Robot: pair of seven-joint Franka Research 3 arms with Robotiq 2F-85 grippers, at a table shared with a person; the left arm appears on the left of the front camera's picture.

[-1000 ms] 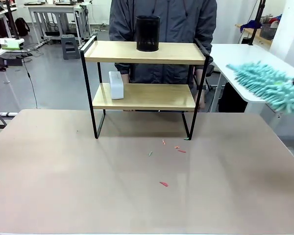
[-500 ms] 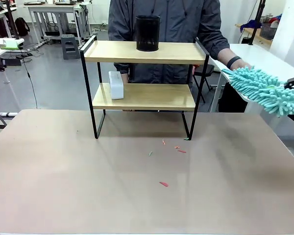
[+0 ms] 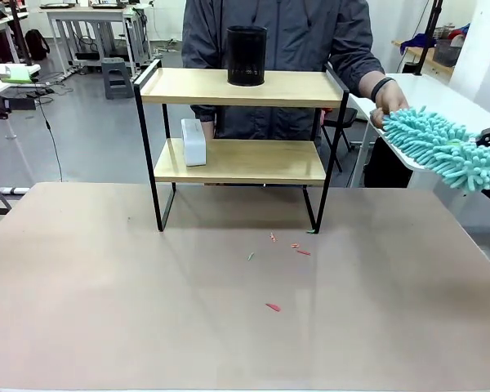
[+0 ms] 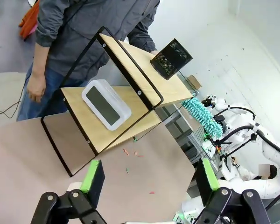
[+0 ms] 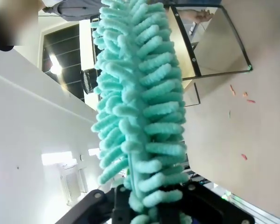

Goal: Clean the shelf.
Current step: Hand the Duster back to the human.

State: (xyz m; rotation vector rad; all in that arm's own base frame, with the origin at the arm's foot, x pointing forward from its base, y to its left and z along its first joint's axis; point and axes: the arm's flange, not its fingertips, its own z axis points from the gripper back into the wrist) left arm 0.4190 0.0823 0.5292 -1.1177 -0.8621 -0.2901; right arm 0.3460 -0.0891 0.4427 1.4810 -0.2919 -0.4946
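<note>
We hold the duster [image 3: 445, 147] tight in our right gripper [image 5: 147, 207], out at 3 o'clock. A hand [image 3: 389, 101] touches its tip. The shelf [image 3: 238, 122] stands at 12 o'clock. Next we open our right gripper. Our left gripper [image 4: 147, 179] hangs wide.

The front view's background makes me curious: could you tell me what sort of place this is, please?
Probably a robotics lab or workshop. Work tables loaded with gear stand on a bare grey floor behind the shelf, cables trail across that floor, and white robot arms show in the left wrist view.
</note>
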